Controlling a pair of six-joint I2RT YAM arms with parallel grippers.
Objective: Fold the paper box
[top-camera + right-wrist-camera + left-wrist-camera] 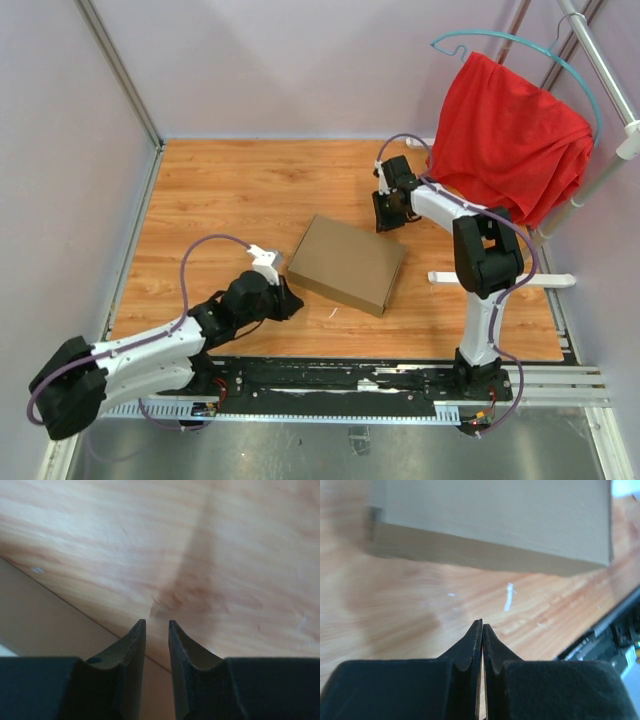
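Note:
The paper box is a closed, flat brown cardboard box lying in the middle of the wooden table. My left gripper is moving low above the table just left of the box's near-left corner, shut and empty. In the left wrist view its fingertips meet, and the box lies a short way ahead. My right gripper hangs at the box's far-right corner. In the right wrist view its jaws stand a narrow gap apart with nothing between them, over the box's edge.
A red cloth hangs on a teal hanger from a metal rack at the back right. A white bar lies at the right. A small white scrap lies by the box's near edge. Grey walls enclose the table.

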